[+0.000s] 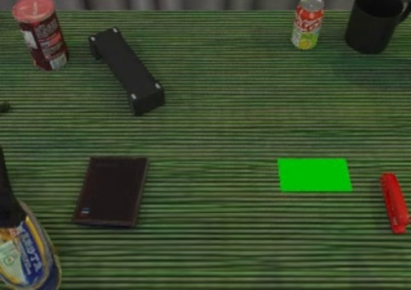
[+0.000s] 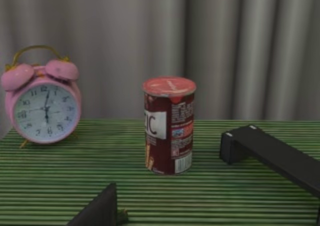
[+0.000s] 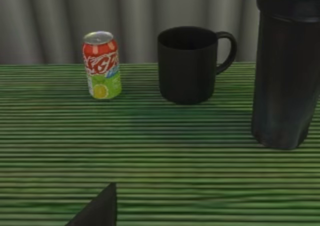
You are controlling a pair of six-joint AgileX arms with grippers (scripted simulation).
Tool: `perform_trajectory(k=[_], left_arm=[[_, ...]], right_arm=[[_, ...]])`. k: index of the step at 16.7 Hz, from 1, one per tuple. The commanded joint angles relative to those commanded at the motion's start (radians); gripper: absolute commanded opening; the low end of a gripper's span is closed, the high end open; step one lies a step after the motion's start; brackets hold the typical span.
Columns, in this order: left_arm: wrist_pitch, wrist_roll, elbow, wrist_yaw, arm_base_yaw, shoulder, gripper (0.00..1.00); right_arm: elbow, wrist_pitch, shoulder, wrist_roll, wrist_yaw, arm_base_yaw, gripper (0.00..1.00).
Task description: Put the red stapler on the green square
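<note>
Top view: nothing is held yet; neither gripper is seen there, and each wrist view shows only a dark finger tip at its lower edge, so how far the fingers are open cannot be told. Nearest the camera edge, a bottle point(image 1: 19, 245) stands at the left corner. Next out, a dark flat book point(image 1: 111, 191) lies left of centre, the green square point(image 1: 314, 174) right of centre, and the red stapler point(image 1: 394, 202) just beside it at the right edge, apart from it, lengthwise near-to-far. Judged: the right arm is the closer one, and the short path to the square is unobstructed. Farther back a black box point(image 1: 126, 70) lies diagonal. At the far edge are a red canister point(image 1: 41, 32), a soda can point(image 1: 307, 22) and a black mug point(image 1: 376, 20). A pink alarm clock point(image 2: 40, 103) is seen in the left wrist view, a tall dark container point(image 3: 286, 68) in the right.
</note>
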Motion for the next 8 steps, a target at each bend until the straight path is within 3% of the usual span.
perform_trajectory(k=[8], left_arm=[[0.0,0.0,0.0,0.0,0.0,0.0,1.0]], right_arm=[[0.507,-0.468,0.76,0.072,0.003,0.069,1.0]])
